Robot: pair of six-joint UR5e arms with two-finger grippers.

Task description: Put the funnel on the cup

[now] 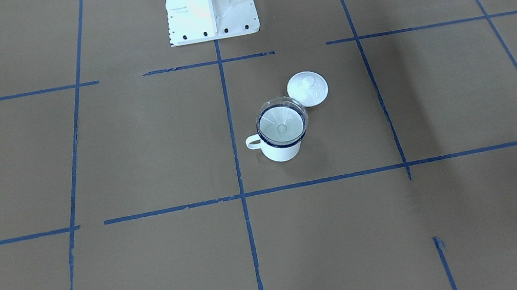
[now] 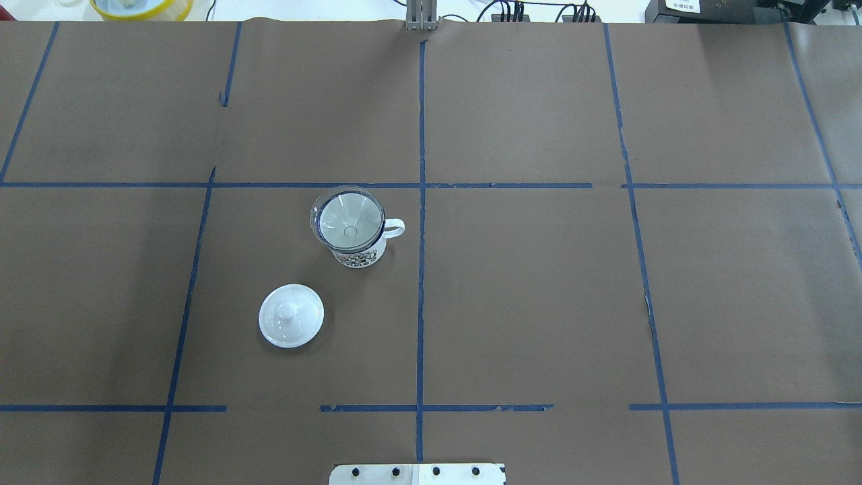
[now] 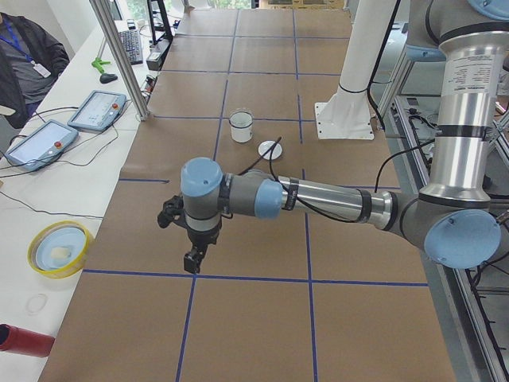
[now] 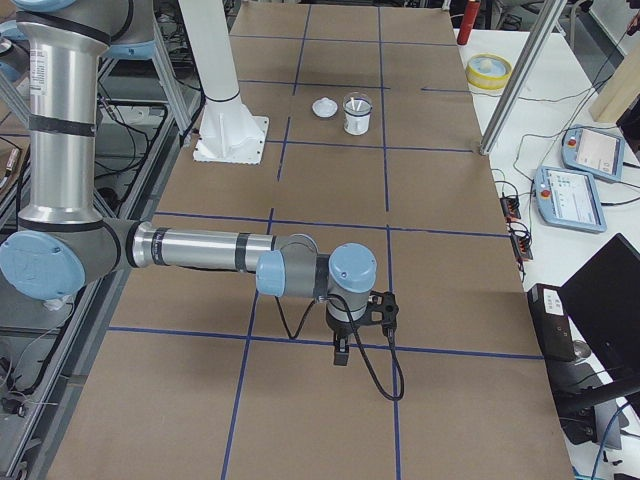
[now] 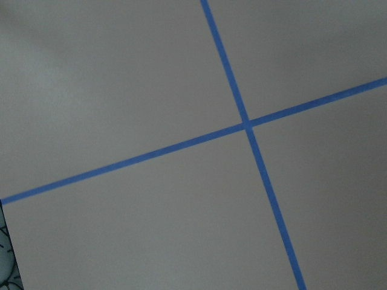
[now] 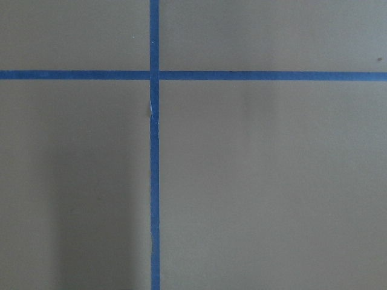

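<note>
Spout of the funnel (image 1: pixel 281 119) sits down inside the cup (image 1: pixel 281 150), hidden by the enamel wall; only a faint ring shows through the clear cone. Dark print (image 2: pixel 359 259) on the cup's side is too small to read. The left gripper (image 3: pixel 193 260) and right gripper (image 4: pixel 341 352) show only in the side views, both with jaws wide open. The robot base (image 1: pixel 210 7) is cut off by the picture's edge. A pale sliver (image 5: pixel 5 266) at the left wrist view's corner is cropped, unidentifiable. The operator (image 3: pixel 28 56) is cropped, head out of frame.
</note>
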